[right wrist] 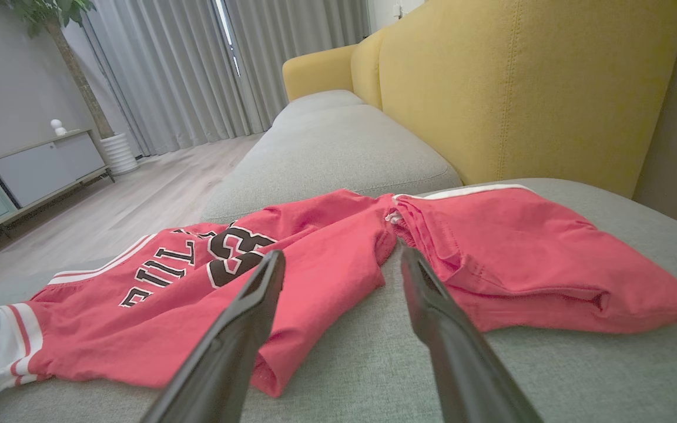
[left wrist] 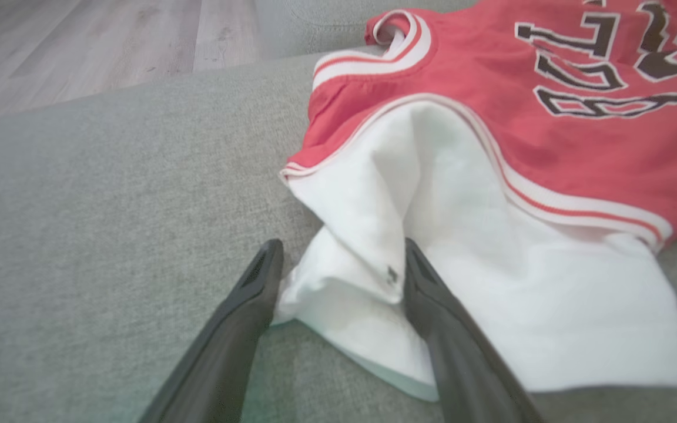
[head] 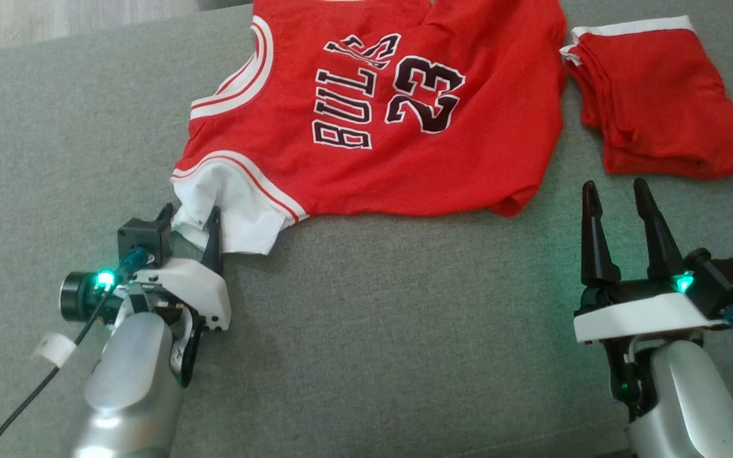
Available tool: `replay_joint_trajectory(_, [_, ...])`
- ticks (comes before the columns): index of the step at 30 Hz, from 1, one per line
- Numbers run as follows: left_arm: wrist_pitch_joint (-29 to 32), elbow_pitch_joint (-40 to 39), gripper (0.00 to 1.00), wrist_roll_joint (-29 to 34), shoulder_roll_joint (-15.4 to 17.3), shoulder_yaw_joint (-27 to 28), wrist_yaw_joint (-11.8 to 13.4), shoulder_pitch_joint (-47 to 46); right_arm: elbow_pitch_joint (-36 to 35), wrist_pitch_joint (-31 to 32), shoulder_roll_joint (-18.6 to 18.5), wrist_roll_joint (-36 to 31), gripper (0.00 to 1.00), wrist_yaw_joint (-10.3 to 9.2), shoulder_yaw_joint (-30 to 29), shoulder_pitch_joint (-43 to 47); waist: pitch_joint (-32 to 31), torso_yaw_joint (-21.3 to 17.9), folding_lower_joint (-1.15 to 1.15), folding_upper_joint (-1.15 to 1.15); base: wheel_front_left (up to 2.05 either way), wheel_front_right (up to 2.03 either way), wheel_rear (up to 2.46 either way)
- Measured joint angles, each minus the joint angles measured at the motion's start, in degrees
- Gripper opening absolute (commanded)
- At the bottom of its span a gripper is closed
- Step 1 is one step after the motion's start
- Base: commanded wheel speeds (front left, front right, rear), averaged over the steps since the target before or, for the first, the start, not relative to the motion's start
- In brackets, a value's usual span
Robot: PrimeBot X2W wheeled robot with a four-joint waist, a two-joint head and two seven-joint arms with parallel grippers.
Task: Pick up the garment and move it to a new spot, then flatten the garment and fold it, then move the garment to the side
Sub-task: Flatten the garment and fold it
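**Clerk:** First entry, far left?

**Keeper:** Left gripper (head: 191,213) (left wrist: 343,249). It has two long, dark, matte fingers tapering to points on a white housing. The jaws stand wide apart, and a bunched fold of the white sleeve (head: 239,219) (left wrist: 491,305) lies between them, not clamped.

**Clerk:** Next?

**Keeper:** Jersey (head: 373,121) (left wrist: 550,147) (right wrist: 168,294). It is red, smooth knit, sleeveless in cut, with white-and-red striped bands at the openings. The white sleeve, a soft, matte cloth, sticks out from its lower left opening. The jersey lies spread but rumpled on the grey cushion (head: 404,318), which is coarse woven fabric, towards the far middle of the seat.

**Clerk:** Any lettering?

**Keeper:** "BULLS" and "23", in black blocks edged in white. In the head view they read turned on their side.

**Clerk:** To its right?

**Keeper:** Folded red garment (head: 659,95) (right wrist: 520,252), made of the same red cloth with a white band along one edge. It is roughly rectangular and lies just beside the jersey's hem corner.

**Clerk:** Last?

**Keeper:** Right gripper (head: 615,186) (right wrist: 343,258), of the same dark-fingered make. Its jaws are spread with nothing between them, and it is near the jersey's lower right corner, clear of both cloths. The yellow backrest (right wrist: 520,88) behind it is padded and stitched.
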Motion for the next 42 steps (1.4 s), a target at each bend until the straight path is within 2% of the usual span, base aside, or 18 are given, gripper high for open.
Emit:
replay_joint_trajectory(3, [0.18, 0.76, 1.00, -0.03, 0.03, 0.02, 0.01, -0.29, -0.07, 0.00, 0.00, 0.04, 1.00, 0.00, 0.02, 0.00, 0.20, -0.24, -0.01, 0.00, 0.00, 0.00, 0.00])
replay_joint_trajectory(4, [0.18, 0.76, 0.86, -0.03, 0.03, 0.02, 0.01, -0.29, -0.07, 0.00, 0.00, 0.04, 1.00, 0.00, 0.02, 0.00, 0.20, -0.24, -0.01, 0.00, 0.00, 0.00, 0.00])
replay_joint_trajectory(5, [0.15, 1.13, 0.01, -0.51, 0.00, 0.04, -0.02, -0.52, -0.07, 0.00, 0.00, 0.04, 1.00, 0.00, 0.03, 0.00, 0.20, -0.24, -0.01, 0.00, 0.00, 0.00, 0.00])
replay_joint_trajectory(6, [0.07, 1.47, 0.00, -0.94, 0.00, 0.03, -0.19, -0.79, -0.07, 0.00, 0.00, 0.04, 1.00, 0.00, 0.03, -0.01, 0.20, -0.22, -0.01, 0.00, 0.00, 0.00, 0.00])
replay_joint_trajectory(12, [-6.38, 1.89, 0.00, -4.37, 0.03, 2.70, -0.91, -1.58, -0.05, 0.00, 0.00, 0.04, 1.00, 0.00, 0.15, -0.79, -0.48, 0.58, -0.01, 0.00, 0.00, 0.00, 0.00])
replay_joint_trajectory(17, [-10.81, 0.77, 0.00, -7.00, 0.66, 6.17, 0.08, -1.71, 0.30, 0.00, 0.00, -0.05, 1.00, 0.00, 0.36, -0.74, -1.52, 1.93, -0.01, 0.00, 0.00, 0.00, 0.00])
replay_joint_trajectory(23, [-12.23, -1.83, 0.00, -8.51, 1.79, 8.54, 0.87, -0.41, 1.30, 0.00, 0.00, -0.76, 1.00, 0.00, 0.86, -0.61, -2.76, 4.49, -0.01, 0.00, 0.00, 0.00, 0.00])
replay_joint_trajectory(32, [-12.72, -5.03, 0.00, -10.50, 1.93, 10.23, 1.68, 6.93, 2.18, 0.94, -0.02, -1.57, 1.00, 0.00, 1.72, -0.45, -4.30, 9.05, -0.01, 0.00, 0.00, 0.00, 0.00])
replay_joint_trajectory(33, [-12.72, -5.34, 0.12, -10.90, 1.75, 10.27, 1.67, 7.55, 2.22, 1.38, -0.02, -1.57, 1.00, 0.00, 1.98, -0.32, -4.49, 9.52, -0.01, 0.00, 0.00, 0.00, 0.00])
replay_joint_trajectory(34, [-12.72, -5.65, 0.76, -11.03, 1.55, 10.22, 1.67, 8.17, 2.33, 1.45, -0.01, -1.57, 1.00, 0.00, 2.21, -0.12, -4.69, 9.98, -0.01, 0.00, 0.00, 0.00, 0.00])
replay_joint_trajectory(35, [-12.72, -6.02, 1.00, -11.02, 1.29, 10.10, 1.66, 8.73, 2.36, 1.72, -0.01, -1.57, 1.00, 0.00, 2.30, 0.25, -4.90, 10.40, -0.01, 0.00, 0.00, 0.00, 0.00])
replay_joint_trajectory(42, [-13.29, -13.50, 1.00, -9.53, 0.08, 8.36, 1.07, 12.08, 3.34, 2.38, -0.02, -1.58, 1.00, 0.00, 2.33, 1.71, -6.56, 12.83, -0.02, 0.00, 0.00, 0.00, 0.00])
